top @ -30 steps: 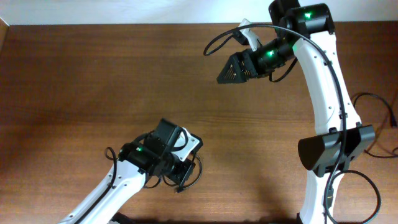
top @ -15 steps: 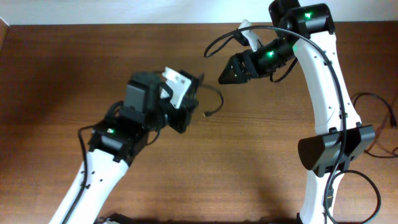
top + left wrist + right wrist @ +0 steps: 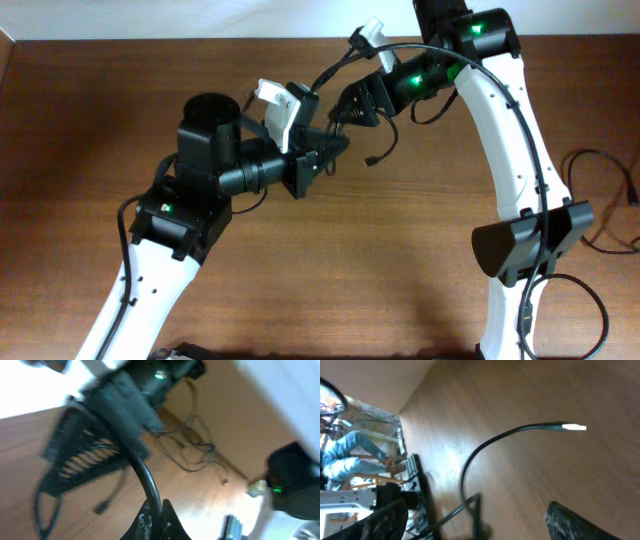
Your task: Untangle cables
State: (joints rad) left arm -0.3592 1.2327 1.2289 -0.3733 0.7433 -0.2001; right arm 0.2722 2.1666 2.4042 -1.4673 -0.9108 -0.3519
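My left gripper [image 3: 322,157] is raised above the table's middle and shut on a thin black cable [image 3: 383,140]. In the left wrist view the cable [image 3: 149,485] rises out of the closed fingertips [image 3: 169,521]. Its free end hangs down to a small plug [image 3: 371,160] near the wood. My right gripper [image 3: 350,106] is just right of and behind the left one, open. In the right wrist view its fingers [image 3: 572,521] stand wide apart around the cable [image 3: 470,462], which arcs to a silvery plug [image 3: 575,426]. Both wrist views are blurred.
The brown wooden table [image 3: 90,120] fills the overhead view. Thicker black arm wires [image 3: 600,200] loop at the table's right edge by the right arm's base [image 3: 525,250]. A white wall runs along the far edge.
My left arm has lifted the cable from the table's front up to the middle back. My right gripper has swung left to meet it and now brackets the cable.
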